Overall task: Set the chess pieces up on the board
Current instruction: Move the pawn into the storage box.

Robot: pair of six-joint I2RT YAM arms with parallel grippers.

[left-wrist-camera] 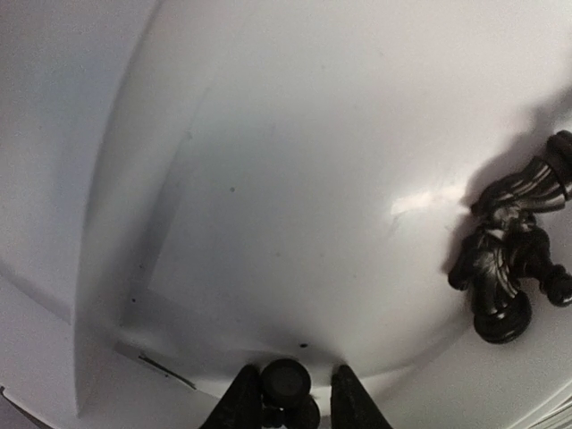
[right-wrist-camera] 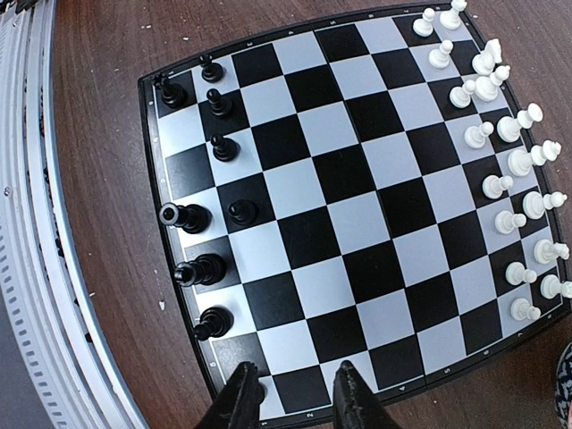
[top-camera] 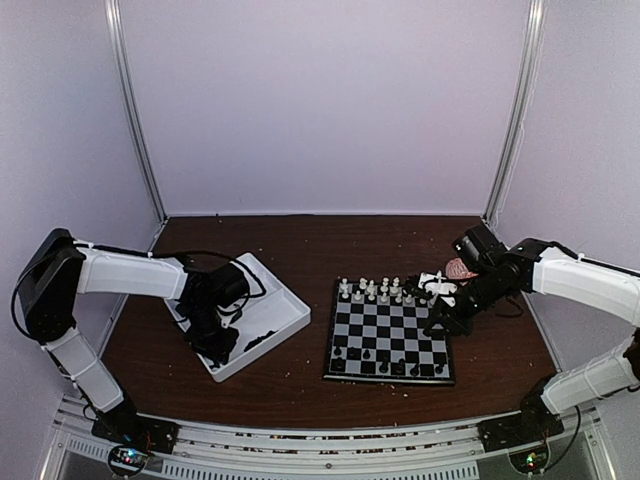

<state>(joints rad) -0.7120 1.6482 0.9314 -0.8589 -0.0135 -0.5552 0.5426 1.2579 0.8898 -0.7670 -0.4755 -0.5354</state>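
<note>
Dark desk holds a white tray, left, and the board, lower right; left wrist: left claw, bottom centre, narrowly brackets one black chess piece in the tray, grip unclear, a slip possible; right wrist: right claw, part-open and empty, could topple chess pieces at the board's left.

At 6 o'clock in the left wrist view, a black chess piece sits between the fingers of the left gripper, its base cut off by the edge; whether they pinch it cannot be told. At 3 o'clock the heap of black pieces is blurred and clipped, uncountable. In the right wrist view, a patterned thing at 5 o'clock is cut off, unidentifiable.
</note>
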